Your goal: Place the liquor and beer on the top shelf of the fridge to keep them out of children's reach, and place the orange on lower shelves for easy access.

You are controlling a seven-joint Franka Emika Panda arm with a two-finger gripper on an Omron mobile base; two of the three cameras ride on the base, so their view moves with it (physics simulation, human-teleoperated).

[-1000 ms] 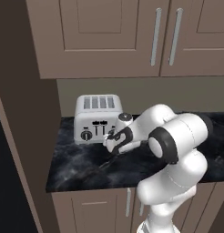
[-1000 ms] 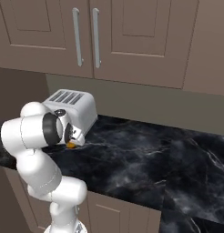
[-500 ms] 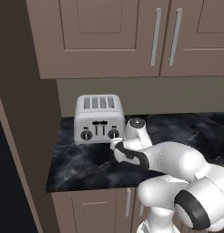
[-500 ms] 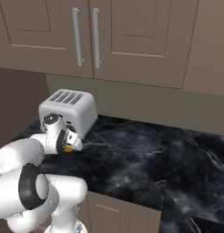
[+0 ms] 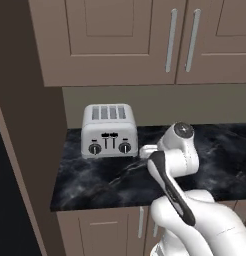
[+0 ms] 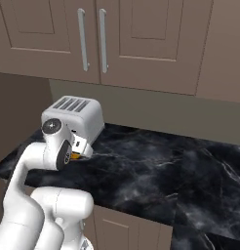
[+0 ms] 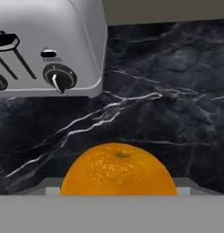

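The orange sits at the bottom centre of the hand view, very close to the camera, with the black counter behind it. From the right base view, a sliver of the orange shows in my gripper, which is shut on it just in front of the toaster's right corner. The orange is between the fingertips in the hand view. In the left base view my hand reaches toward the toaster from behind the arm's joint. The liquor, the beer, the fridge and its shelves are out of view.
A silver four-slot toaster stands at the counter's left end, also seen as toaster and toaster. The black marble counter stretches right. Brown wall cabinets hang above, and a tall brown panel borders the left.
The arm has folded down and swung toward the cameras, its elbow now low in front. The hand with the orange has stayed close to the toaster's front.
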